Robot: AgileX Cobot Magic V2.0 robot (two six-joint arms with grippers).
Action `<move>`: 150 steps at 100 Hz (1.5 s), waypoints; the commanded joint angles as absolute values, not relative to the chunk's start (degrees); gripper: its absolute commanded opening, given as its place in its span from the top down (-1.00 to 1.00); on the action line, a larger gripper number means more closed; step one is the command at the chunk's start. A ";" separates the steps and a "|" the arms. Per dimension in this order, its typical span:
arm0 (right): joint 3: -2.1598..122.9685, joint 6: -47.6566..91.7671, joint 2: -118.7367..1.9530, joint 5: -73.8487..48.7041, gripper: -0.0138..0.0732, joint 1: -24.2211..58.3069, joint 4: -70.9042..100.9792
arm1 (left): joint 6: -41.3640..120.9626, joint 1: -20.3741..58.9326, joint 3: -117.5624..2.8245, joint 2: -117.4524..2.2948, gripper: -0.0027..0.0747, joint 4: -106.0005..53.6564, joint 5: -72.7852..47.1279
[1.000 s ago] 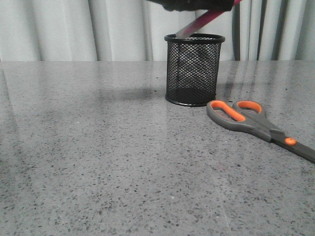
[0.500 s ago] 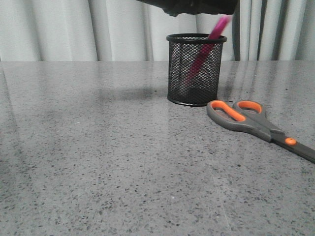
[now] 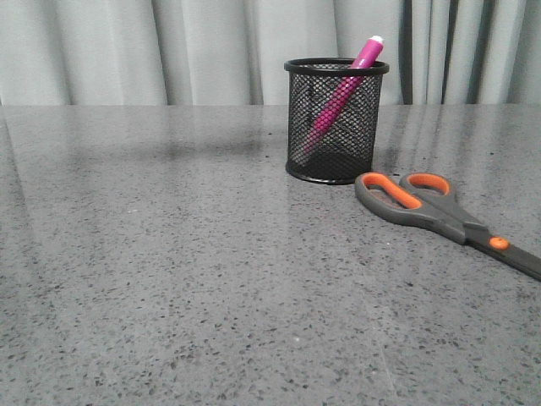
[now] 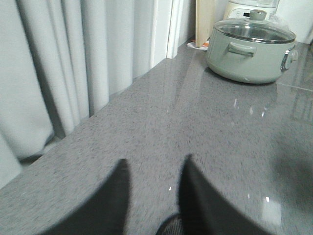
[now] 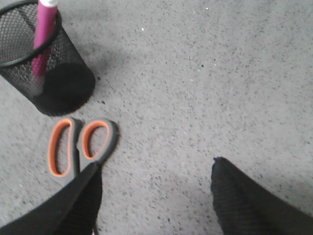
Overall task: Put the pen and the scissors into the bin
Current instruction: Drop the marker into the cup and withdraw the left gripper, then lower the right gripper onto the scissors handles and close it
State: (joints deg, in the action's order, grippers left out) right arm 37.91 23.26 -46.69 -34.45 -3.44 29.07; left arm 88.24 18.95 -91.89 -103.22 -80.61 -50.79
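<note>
**Pen dropped in the bin; scissors come next**

Since a second ago, the pen has gone from being held tilted over the bin's mouth to resting inside the bin, and the dark arm that hung above the rim has left the front view. The pink marker leans diagonally in the black mesh cup, its small white tip poking above the rim on the right side. In the right wrist view the pen shows the same lean inside the bin.

The scissors lie flat on the grey speckled table, just in front of and to the right of the bin, near it but not touching. Their orange-lined loops point toward the bin and the blades run off toward the right edge.

The step in hand is likely picking up the scissors. A sound approach would be to grip near the pivot or the handle shanks, lift clear, then turn them upright and lower blades first, beside the leaning pen, since they are longer than the cup and could tip it.

The right gripper hovers above the table with its jaws spread wide and empty, one finger overlapping the scissors' handles in that view. The left gripper is parted too, holding nothing, and faces curtains and a pale green lidded pot.
</note>
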 commanded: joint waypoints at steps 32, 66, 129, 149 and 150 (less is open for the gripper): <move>39.89 24.14 -46.81 -21.67 -0.31 -3.61 40.27 | 69.55 8.77 -81.23 -79.36 0.98 -58.07 -40.96; 39.89 40.37 -50.02 -32.91 -0.31 -1.11 47.37 | 68.13 0.40 -50.19 -58.34 0.98 -68.60 -21.69; 51.18 31.21 -65.43 -48.07 -0.31 10.78 29.63 | 68.13 -0.71 -42.90 -52.70 0.98 -68.74 -23.67; 56.21 11.83 -69.56 -48.82 -0.31 21.01 11.65 | 68.13 -0.71 -42.90 -52.70 0.98 -68.74 -23.67; 56.39 11.16 -69.69 -48.82 -0.31 21.34 11.12 | 68.13 -0.71 -42.90 -52.70 0.98 -68.74 -23.67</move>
State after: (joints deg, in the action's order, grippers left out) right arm 53.25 19.76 -69.21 -49.82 17.86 17.67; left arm 68.57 -0.63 -41.29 -53.50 -66.50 -24.49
